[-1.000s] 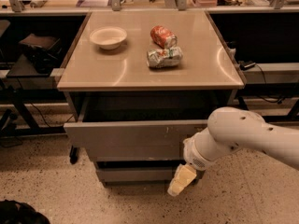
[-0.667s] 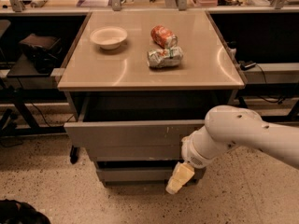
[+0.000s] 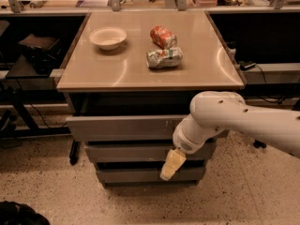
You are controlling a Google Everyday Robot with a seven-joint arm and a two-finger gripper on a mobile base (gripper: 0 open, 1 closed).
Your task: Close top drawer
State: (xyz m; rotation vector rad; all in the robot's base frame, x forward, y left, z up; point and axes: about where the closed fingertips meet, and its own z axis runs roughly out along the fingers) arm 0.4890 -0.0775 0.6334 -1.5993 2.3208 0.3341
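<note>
Pushed further in, top drawer (image 3: 122, 128), edge proud of lower fronts (image 3: 136, 152); gripper (image 3: 170, 167) just below, grip unclear; open floor (image 3: 243, 191) beside.

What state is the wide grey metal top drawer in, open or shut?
Open: the wide grey metal top drawer juts out beyond the beige tabletop, dark gap above its front. The claw hangs before the lower drawers.

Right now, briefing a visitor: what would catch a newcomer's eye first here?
The bulky white robot arm reaches in from the right, its gripper hanging before the lower drawers. The wide grey metal top drawer stands pulled out under a beige tabletop holding a white bowl, a red can and a crumpled silvery can.
</note>
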